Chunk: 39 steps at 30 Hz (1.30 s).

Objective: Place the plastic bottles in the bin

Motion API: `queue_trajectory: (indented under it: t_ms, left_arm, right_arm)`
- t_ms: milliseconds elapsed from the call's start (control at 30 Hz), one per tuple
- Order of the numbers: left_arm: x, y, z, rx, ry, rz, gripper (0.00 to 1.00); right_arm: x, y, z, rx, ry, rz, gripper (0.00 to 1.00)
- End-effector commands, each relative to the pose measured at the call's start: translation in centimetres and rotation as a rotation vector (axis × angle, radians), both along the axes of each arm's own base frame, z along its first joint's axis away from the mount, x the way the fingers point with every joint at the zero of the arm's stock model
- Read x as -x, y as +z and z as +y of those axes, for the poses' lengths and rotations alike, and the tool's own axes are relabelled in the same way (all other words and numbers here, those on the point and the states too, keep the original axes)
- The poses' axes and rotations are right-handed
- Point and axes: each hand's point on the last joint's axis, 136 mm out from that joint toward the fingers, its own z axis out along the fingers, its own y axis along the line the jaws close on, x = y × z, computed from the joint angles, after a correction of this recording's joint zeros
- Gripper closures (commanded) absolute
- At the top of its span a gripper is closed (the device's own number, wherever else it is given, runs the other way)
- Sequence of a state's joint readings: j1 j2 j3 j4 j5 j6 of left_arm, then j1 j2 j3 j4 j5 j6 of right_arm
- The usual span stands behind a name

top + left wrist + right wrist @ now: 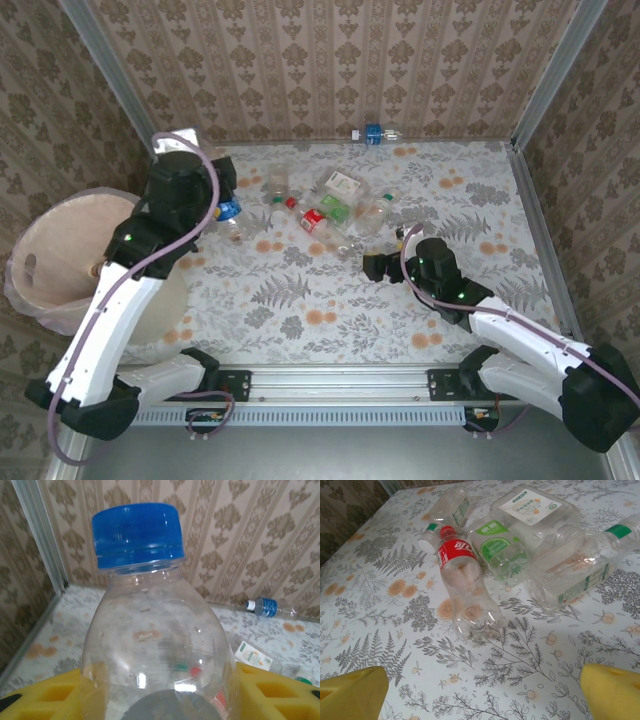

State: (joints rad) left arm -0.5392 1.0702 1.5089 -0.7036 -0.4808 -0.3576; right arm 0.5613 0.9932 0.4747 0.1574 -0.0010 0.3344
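at table (330, 300) left edge, bin (60, 235); right of it, mid-table, bottles (335, 208) heaped; behind those, by back wall, lone bottle (375, 134).

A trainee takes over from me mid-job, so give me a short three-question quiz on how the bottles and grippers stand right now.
1. True or false: the right gripper is shut on the red-labelled bottle.
2. What colour is the cap of the clear bottle held between the left gripper pads? A red, B blue, C green.
3. Where does the blue-labelled bottle lie?
Key: 1 False: its jaws stand open, short of that bottle. 2 B. 3 Alone at the foot of the far wall, apart from the heap.
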Motion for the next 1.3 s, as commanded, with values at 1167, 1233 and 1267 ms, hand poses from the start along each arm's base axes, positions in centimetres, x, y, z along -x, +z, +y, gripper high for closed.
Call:
queue_trajectory:
  t_ms: [1167, 1233, 1267]
  left_arm:
    - [2.3, -0.5, 21.5, -0.116, 0.417, 0.064, 0.39]
    - [1.8, -1.9, 21.3, -0.071, 0.359, 0.072, 0.4]
    - [1.4, -2.5, 21.1, -0.065, 0.33, 0.072, 0.39]
  right_arm:
    - [-0.4, 1.5, 1.4, -0.007, 0.061, -0.048, 0.0]
    - [-0.3, 1.3, 1.4, -0.002, 0.064, -0.047, 0.0]
    - [-0.3, 1.3, 1.4, -0.001, 0.065, -0.046, 0.0]
